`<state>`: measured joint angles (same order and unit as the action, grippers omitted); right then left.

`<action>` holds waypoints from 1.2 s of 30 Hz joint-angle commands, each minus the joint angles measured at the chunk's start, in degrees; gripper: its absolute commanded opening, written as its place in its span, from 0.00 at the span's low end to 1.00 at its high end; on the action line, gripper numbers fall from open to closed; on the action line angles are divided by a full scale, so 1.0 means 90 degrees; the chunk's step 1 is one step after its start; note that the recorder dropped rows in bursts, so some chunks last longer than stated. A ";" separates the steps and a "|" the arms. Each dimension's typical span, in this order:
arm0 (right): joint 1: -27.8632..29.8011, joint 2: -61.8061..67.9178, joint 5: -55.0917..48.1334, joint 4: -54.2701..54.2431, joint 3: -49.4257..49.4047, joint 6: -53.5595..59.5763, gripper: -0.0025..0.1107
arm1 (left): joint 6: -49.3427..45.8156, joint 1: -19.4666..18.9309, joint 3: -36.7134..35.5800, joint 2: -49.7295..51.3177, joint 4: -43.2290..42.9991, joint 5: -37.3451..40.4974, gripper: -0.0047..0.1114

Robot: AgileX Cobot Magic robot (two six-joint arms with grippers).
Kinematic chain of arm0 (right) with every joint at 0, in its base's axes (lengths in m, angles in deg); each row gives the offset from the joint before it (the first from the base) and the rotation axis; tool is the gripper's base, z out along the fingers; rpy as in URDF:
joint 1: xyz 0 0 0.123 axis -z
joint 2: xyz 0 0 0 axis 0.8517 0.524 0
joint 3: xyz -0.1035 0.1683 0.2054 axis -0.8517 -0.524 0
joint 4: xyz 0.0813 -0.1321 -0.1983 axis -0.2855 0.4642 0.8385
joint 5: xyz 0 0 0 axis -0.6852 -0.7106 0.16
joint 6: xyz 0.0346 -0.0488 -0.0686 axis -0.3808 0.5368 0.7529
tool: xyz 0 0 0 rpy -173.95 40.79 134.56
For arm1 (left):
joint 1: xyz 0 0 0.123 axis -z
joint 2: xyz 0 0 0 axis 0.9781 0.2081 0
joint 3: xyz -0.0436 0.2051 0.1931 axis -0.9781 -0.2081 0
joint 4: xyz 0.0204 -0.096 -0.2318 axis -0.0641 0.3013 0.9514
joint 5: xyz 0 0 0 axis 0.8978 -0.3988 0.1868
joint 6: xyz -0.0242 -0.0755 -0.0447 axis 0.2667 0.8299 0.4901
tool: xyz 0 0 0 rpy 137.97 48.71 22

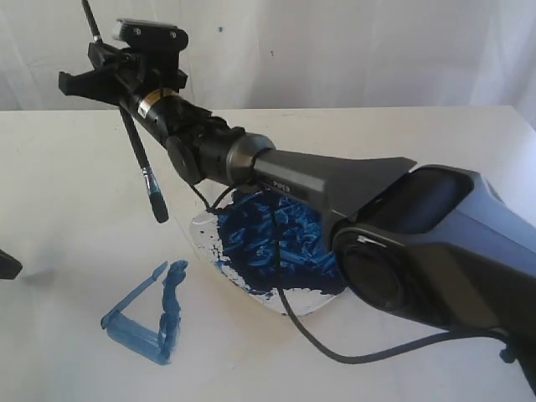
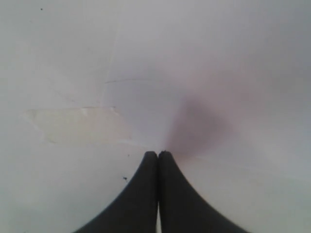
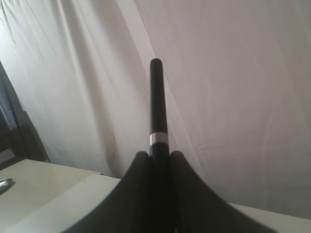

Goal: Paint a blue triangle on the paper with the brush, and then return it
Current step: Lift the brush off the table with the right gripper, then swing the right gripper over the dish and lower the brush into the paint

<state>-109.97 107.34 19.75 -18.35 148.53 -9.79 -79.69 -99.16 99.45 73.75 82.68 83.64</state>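
**Brush held off the paper, triangle painted**

The right gripper (image 3: 158,156) has its jaws drawn narrow on the brush (image 3: 157,102), pinching the black handle high up, just under a thin silver ring near its blunt end; the rest of the handle hangs down and tilts away below the jaws, with the blue-stained tip in the air over the table (image 1: 50,167), apart from any surface. The left gripper (image 2: 158,156) has its jaws pressed together on nothing, over bare white with a patch of tape (image 2: 73,125) beside it.

The blue triangle (image 1: 170,306) lies below the tip on the paper (image 1: 92,285), a streaky outline with three sides that look closed; the dish (image 1: 303,303) of dark blue paint sits just beside it, partly under the right arm.

The brush is likely light and stiff, with a smooth round handle that could swivel or slide in a narrow pinch; the wet hairs are the soft, messy part, so the handle well above the metal collar is the place to hold, as it is held now; a sudden swing could flick paint.

The paper's edges are hard to tell from the white table; the far side of the dish is hidden by the arm; no rest for the brush shows; the left gripper is cut off at the edge of the exterior view.
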 commanded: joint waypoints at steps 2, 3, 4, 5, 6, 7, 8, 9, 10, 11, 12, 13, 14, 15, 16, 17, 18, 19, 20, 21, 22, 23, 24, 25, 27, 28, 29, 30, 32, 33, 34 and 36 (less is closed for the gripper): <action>0.0006 -0.0602 -0.0869 0.0048 -0.0114 0.0019 0.02 | 0.0014 -0.0013 0.0004 -0.0003 0.0045 0.0067 0.04; 0.0019 -0.0836 -0.0957 -0.0085 -0.0275 0.0019 0.02 | 0.0014 -0.0013 0.0004 -0.0003 0.0045 0.0067 0.04; 0.0019 -0.0927 -0.0989 -0.0174 -0.0343 0.0019 0.02 | 0.0014 -0.0013 0.0004 -0.0003 0.0045 0.0067 0.04; 0.0027 -0.1174 -0.0989 -0.0394 -0.0555 0.0131 0.02 | 0.0014 -0.0013 0.0004 -0.0003 0.0045 0.0067 0.04; 0.0027 -0.1319 -0.0989 -0.0534 -0.0659 0.0276 0.02 | 0.0014 -0.0013 0.0004 -0.0003 0.0045 0.0067 0.04; 0.0027 -0.1610 -0.1019 -0.0779 -0.0957 0.0717 0.02 | 0.0014 -0.0013 0.0004 -0.0003 0.0045 0.0067 0.04; 0.0027 -0.1739 -0.1089 -0.0858 -0.1113 0.0868 0.02 | 0.0014 -0.0013 0.0004 -0.0003 0.0045 0.0067 0.04; 0.0027 -0.2070 -0.1499 -0.0928 -0.1427 0.1287 0.02 | 0.0014 -0.0013 0.0004 -0.0003 0.0045 0.0067 0.04; 0.0027 -0.2208 -0.1725 -0.0928 -0.1547 0.1529 0.02 | 0.0014 -0.0013 0.0004 -0.0003 0.0045 0.0067 0.04; 0.0027 -0.2551 -0.1985 -0.0928 -0.1929 0.2016 0.02 | 0.0014 -0.0013 0.0004 -0.0003 0.0045 0.0067 0.04; 0.0027 -0.2812 -0.1874 -0.0965 -0.2282 0.2047 0.02 | 0.0014 -0.0013 0.0004 -0.0003 0.0045 0.0067 0.04; 0.0045 -0.3028 -0.1606 -0.1106 -0.2562 0.2047 0.02 | 0.0014 -0.0013 0.0004 -0.0003 0.0045 0.0067 0.04; 0.0092 -0.3235 -0.1313 -0.1402 -0.2918 0.2047 0.02 | 0.0028 -0.0013 0.0004 -0.0003 0.0045 0.0067 0.04; 0.0124 -0.3429 -0.1170 -0.1674 -0.3169 0.2077 0.02 | 0.0028 -0.0013 0.0004 -0.0003 0.0045 0.0067 0.04; 0.0172 -0.3642 -0.0917 -0.2006 -0.3523 0.2209 0.02 | 0.0028 -0.0013 0.0004 -0.0003 0.0045 0.0067 0.04; 0.0215 -0.3804 -0.0708 -0.2268 -0.3852 0.2389 0.02 | 0.0028 -0.0013 0.0004 -0.0003 0.0045 0.0067 0.04; 0.0247 -0.4012 -0.0372 -0.2488 -0.4250 0.2527 0.02 | 0.0028 -0.0013 0.0004 -0.0003 0.0045 0.0067 0.04; 0.0273 -0.4181 -0.0024 -0.2651 -0.4558 0.2539 0.02 | 0.0028 -0.0013 0.0004 -0.0003 0.0045 0.0067 0.04; 0.0273 -0.4318 0.0387 -0.2853 -0.4968 0.2539 0.02 | 0.0028 -0.0013 0.0004 -0.0003 0.0045 0.0067 0.04; 0.0273 -0.4400 0.0701 -0.3032 -0.5216 0.2539 0.02 | 0.0028 -0.0013 0.0004 -0.0003 0.0045 0.0067 0.04; 0.0273 -0.4468 0.0974 -0.3226 -0.5457 0.2522 0.02 | 0.0028 -0.0013 0.0004 -0.0003 0.0045 0.0067 0.04; 0.0273 -0.4532 0.1236 -0.3383 -0.5644 0.2522 0.02 | 0.0028 -0.0013 0.0004 -0.0003 0.0045 0.0067 0.04; 0.0273 -0.4585 0.1471 -0.3574 -0.5883 0.2522 0.02 | 0.0028 -0.0013 0.0004 -0.0003 0.0045 0.0067 0.04; 0.0273 -0.4636 0.1684 -0.3821 -0.6104 0.2465 0.02 | 0.0028 -0.0013 0.0004 -0.0003 0.0045 0.0067 0.04; 0.0273 -0.4677 0.2117 -0.4165 -0.6534 0.2162 0.02 | 0.0028 -0.0013 0.0004 -0.0003 0.0045 0.0067 0.04; 0.0273 -0.4687 0.2401 -0.4227 -0.6738 0.1918 0.02 | 0.0028 -0.0013 0.0004 -0.0003 0.0045 0.0067 0.04; 0.0273 -0.4687 0.2750 -0.4215 -0.6933 0.1553 0.02 | 0.0028 -0.0013 0.0004 -0.0003 0.0045 0.0067 0.04; 0.0273 -0.4687 0.3145 -0.4215 -0.7231 0.1099 0.02 | 0.0028 -0.0013 0.0004 -0.0003 0.0045 0.0067 0.04; 0.0273 -0.4687 0.3572 -0.4215 -0.7505 0.0698 0.02 | 0.0028 -0.0013 0.0004 -0.0003 0.0045 0.0067 0.04; 0.0273 -0.4687 0.3734 -0.4245 -0.7596 0.0579 0.02 | 0.0028 -0.0013 0.0004 -0.0003 0.0045 0.0067 0.04; 0.0273 -0.4687 0.3833 -0.4306 -0.7676 0.0478 0.02 | 0.0028 -0.0013 0.0004 -0.0003 0.0045 0.0067 0.04; 0.0273 -0.4687 0.4066 -0.4621 -0.7852 0.0272 0.02 | 0.0028 -0.0013 0.0004 -0.0003 0.0045 0.0067 0.04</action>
<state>-107.93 65.98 51.84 -57.34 79.88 -4.19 -79.69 -99.16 99.45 73.75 82.68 82.89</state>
